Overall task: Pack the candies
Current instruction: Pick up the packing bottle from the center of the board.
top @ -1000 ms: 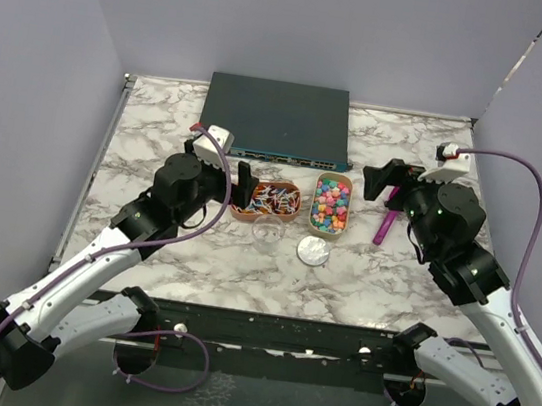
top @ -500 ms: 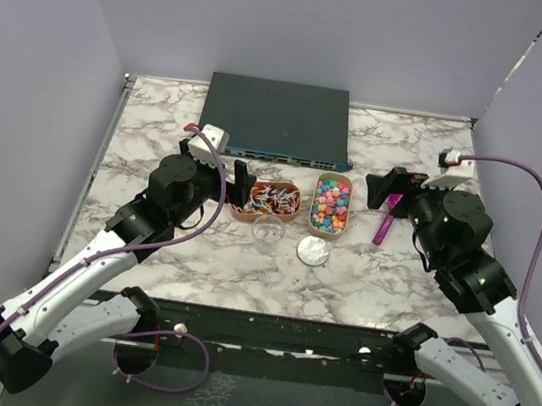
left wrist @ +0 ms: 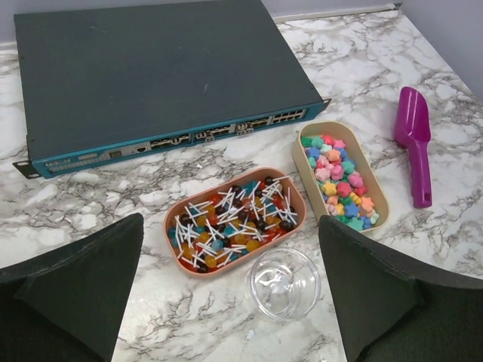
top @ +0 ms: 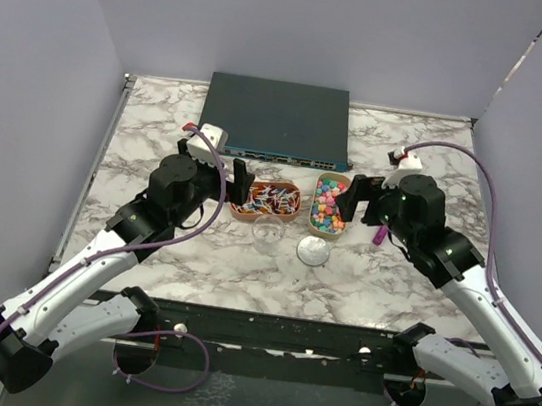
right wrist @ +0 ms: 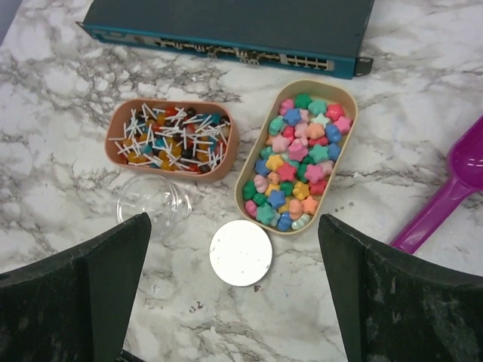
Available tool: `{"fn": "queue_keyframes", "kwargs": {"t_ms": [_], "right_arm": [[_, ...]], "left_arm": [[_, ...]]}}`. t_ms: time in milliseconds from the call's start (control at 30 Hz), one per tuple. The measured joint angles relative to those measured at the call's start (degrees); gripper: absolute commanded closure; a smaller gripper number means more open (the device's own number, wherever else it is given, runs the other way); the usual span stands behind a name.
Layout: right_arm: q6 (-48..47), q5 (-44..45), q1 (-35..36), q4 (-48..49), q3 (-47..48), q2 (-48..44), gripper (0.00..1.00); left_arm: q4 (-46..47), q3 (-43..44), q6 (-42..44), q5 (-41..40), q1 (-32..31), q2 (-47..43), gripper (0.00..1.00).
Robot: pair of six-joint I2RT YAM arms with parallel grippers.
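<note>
Marble tabletop [top: 139, 134] shows in every view, and you can see the candies [right wrist: 296, 162] heaped in the beige oval tray [right wrist: 324, 84], just in front of the network switch [left wrist: 158, 72]. Your left gripper [left wrist: 230, 241] and right gripper [right wrist: 234, 241] both hang above the trays, jaws spread wide with nothing between them, though each wrist view cuts the fingers off at the bottom edge. From above, your right arm hides most of the purple scoop [right wrist: 445, 200], and the right wrist view crops its bowl.
</note>
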Motion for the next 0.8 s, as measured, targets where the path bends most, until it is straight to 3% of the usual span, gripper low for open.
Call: {"fn": "queue_keyframes", "kwargs": {"t_ms": [233, 533, 800], "right_arm": [[2.05, -4.24, 1.03, -1.16, 0.35, 6.47, 0.11], [4.33, 0.28, 11.82, -1.75, 6.05, 17.64, 0.16], [6.51, 2.19, 15.23, -1.57, 8.46, 26.43, 0.24]], "left_arm": [[-0.22, 0.0, -0.13, -0.94, 0.0, 0.74, 0.01], [-1.36, 0.11, -0.15, -2.12, 0.0, 1.11, 0.01], [-2.84, 0.31, -0.17, -4.9, 0.0, 0.9, 0.01]]}}
